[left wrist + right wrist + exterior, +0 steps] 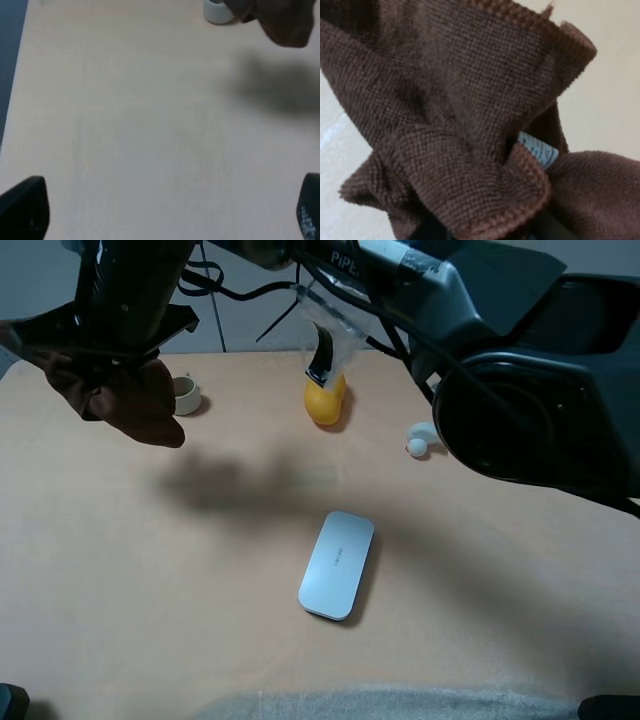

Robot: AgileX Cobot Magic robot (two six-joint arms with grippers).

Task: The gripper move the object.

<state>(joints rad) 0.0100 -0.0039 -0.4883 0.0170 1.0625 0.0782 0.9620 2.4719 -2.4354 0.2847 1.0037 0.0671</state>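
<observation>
Right gripper reaches across to far left, fingers pressed together, pinching brown cloth by bunched fold. Cloth hangs clear above table, near small cup, likely lifted to avoid dragging. Left gripper idle, fingers spread, holding nothing.

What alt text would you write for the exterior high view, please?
The right hand, far left in view, holds a brown cloth above a tan table. On it sit a white oblong case, a yellow fruit and a white cup.
</observation>
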